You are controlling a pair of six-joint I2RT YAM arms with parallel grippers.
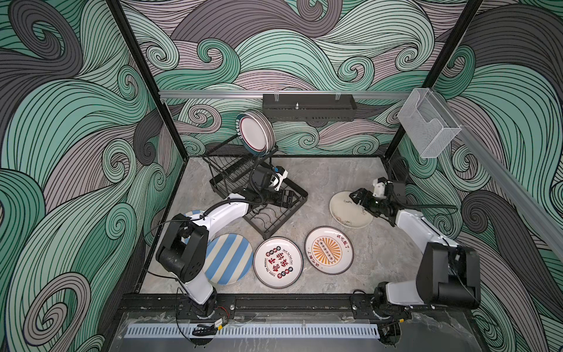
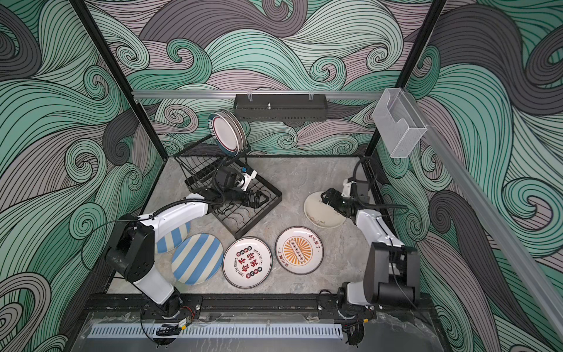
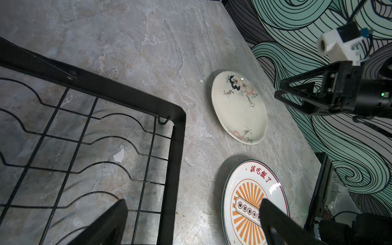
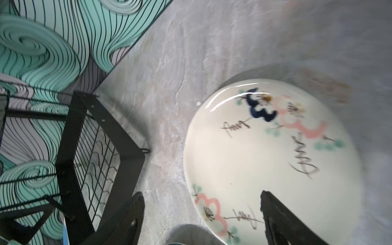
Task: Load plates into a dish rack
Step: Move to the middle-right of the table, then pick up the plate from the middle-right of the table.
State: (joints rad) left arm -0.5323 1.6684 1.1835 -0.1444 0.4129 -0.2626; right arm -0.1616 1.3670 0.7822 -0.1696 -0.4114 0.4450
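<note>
The black wire dish rack [image 1: 286,217] stands at the back left of the table, and three plates [image 1: 256,132] stand upright in its upper shelf. Flat on the table lie a striped plate [image 1: 228,259], a red-and-black character plate [image 1: 277,262], a sunburst plate [image 1: 329,250] and a cream plate [image 1: 347,213]. A second striped plate [image 1: 192,215] is half hidden under my left arm. My left gripper [image 1: 286,198] hovers open and empty over the rack's base [image 3: 178,148]. My right gripper [image 4: 201,197] is open just above the cream plate's [image 4: 265,159] near rim, one finger over the plate and one over bare table.
A black perforated tray [image 1: 307,108] hangs on the back rail. A white mesh box [image 1: 426,125] hangs on the right rail. Patterned walls close in the left, back and right sides. The arm bases sit on the black front rail [image 1: 274,301].
</note>
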